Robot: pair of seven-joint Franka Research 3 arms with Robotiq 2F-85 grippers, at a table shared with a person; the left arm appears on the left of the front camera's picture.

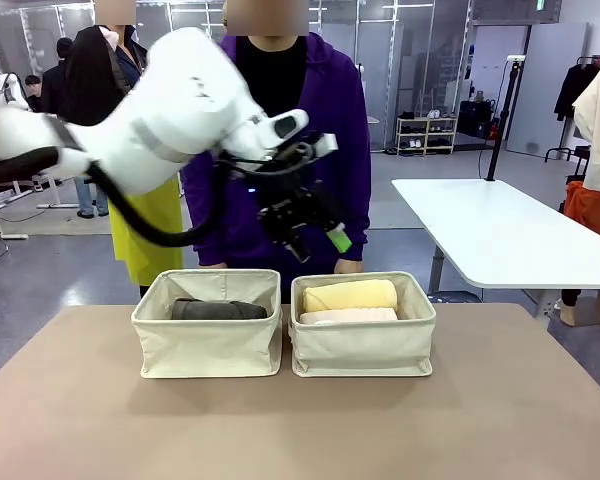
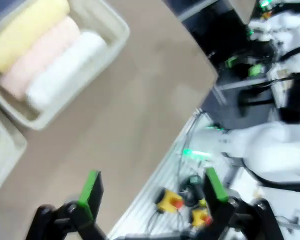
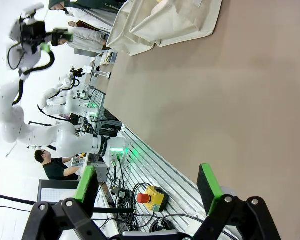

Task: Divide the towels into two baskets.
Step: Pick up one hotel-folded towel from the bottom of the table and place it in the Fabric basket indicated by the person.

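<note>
While both sets of jaws stand spread and empty, the left gripper (image 1: 315,240) hangs above the two baskets. Left basket (image 1: 208,348) holds the dark grey towel (image 1: 218,310); right basket (image 1: 363,347) holds yellow (image 1: 348,295), pink (image 1: 347,316) and white (image 2: 65,67) towels. The right gripper (image 3: 147,187) hovers over the bare table (image 3: 230,100).

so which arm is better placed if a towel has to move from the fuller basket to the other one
Left, probably. The left gripper hangs open, empty, above the baskets. The right basket holds yellow, pink and white towels. The right gripper is open low near the table's edge, farther off.
</note>
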